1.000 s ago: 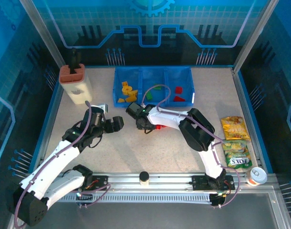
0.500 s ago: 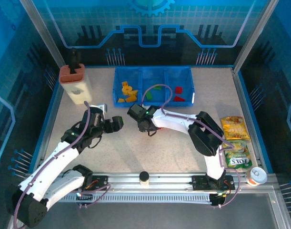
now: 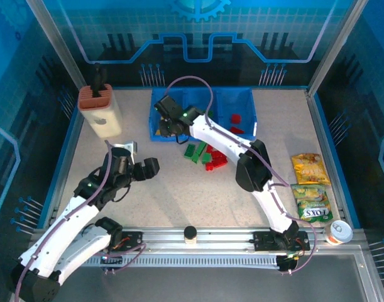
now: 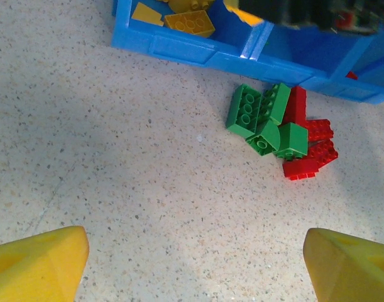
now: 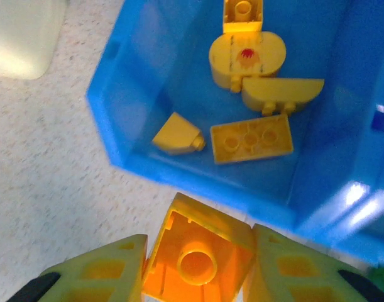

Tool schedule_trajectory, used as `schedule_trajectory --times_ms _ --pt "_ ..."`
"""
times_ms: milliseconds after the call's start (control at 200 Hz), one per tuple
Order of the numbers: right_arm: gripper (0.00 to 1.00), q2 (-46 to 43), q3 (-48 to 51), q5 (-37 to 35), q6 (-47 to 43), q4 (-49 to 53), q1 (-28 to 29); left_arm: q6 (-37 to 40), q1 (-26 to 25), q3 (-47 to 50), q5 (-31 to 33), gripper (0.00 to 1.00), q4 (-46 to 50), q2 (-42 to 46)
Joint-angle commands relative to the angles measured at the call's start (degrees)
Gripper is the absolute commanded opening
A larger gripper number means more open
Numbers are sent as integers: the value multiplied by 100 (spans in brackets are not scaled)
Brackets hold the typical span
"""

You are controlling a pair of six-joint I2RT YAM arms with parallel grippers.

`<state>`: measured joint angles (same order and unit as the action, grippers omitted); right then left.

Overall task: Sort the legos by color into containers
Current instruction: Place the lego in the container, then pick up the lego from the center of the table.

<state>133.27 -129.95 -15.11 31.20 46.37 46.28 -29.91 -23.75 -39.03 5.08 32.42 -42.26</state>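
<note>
The small yellow-orange plastic brick (image 5: 201, 251) could miss its home. Seen from the right wrist, it hangs over the near wall of the wide blue plastic bin (image 5: 126, 119), not over the floor of the bin. If the right gripper (image 5: 201, 270) let go here, the brick would likely hit the wall and bounce out onto the speckled table (image 4: 116, 157). The brick also sits a bit crooked between the pads, so it might slip or twist as the arm goes on. A throw that is too hard could send it into the middle box, where yellow does not belong.

The right gripper's jaws are squeezed in on the yellow-orange brick, one pad on each side, and nothing else touches it. From above, this gripper (image 3: 170, 119) is at the left box of the bin (image 3: 253, 116). That box already has other yellow bricks (image 5: 251, 138) lying flat on its floor.

The left gripper (image 4: 192, 264) has its jaws spread wide and holds nothing. It hangs over bare table, well apart from the bin (image 4: 179, 47). From above it (image 3: 138, 165) is on the left side of the table.

A heap of green and red bricks (image 4: 273, 129) lies on the table just beside the bin's front wall, waiting to be sorted.
</note>
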Motion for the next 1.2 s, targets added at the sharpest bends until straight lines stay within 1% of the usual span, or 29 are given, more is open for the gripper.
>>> schedule_trajectory --times_ms 0,135,185,270,290,320,345,440,455,465,530,630,670,815,996,1091,1191 --pt "37 661 -756 166 -416 426 -148 -160 -41 127 -124 89 126 129" --pt "38 1466 -2051 158 -552 732 -176 -147 -42 77 -135 89 113 118" --pt "39 1598 -2239 140 -540 689 -203 -147 -47 46 -135 89 123 112" --pt "41 1598 -2194 129 -515 452 -252 -147 -56 1 -156 89 150 122" --pt "46 1580 -2166 108 -517 398 -251 -147 -53 -8 -159 89 158 124" --pt "58 1556 -2125 66 -535 322 -260 -147 -59 -13 -168 89 167 130" --pt "64 1520 -2092 55 -578 263 -260 -152 -55 -23 -178 89 165 130" --pt "76 1327 -2099 -67 -653 320 -206 -133 -77 -33 -194 89 151 122" --pt "82 1282 -2095 -86 -653 353 -192 -126 -82 -35 -200 89 150 122" --pt "85 1226 -2089 -92 -651 372 -177 -117 -89 -35 -194 89 150 117" --pt "88 832 -1896 -128 -660 394 -87 -56 -133 -59 -158 88 167 73" --pt "89 43 -1089 -180 -732 81 47 -11 -216 -117 -122 88 125 -76" --pt "89 -428 -695 -207 -751 -88 79 17 -267 -155 -121 88 100 -153" --pt "89 -1765 847 -324 -746 -750 65 102 -579 -275 13 88 -81 -509" --pt "90 -3123 2858 -215 -750 -1419 -189 207 -980 -489 -11 88 -473 -1264" --pt "89 -3814 4061 -21 -620 -1871 -391 265 -1095 -683 -128 80 -687 -1790" --pt "89 -4359 5155 181 -469 -2119 -614 327 -1190 -962 -272 78 -829 -2411"
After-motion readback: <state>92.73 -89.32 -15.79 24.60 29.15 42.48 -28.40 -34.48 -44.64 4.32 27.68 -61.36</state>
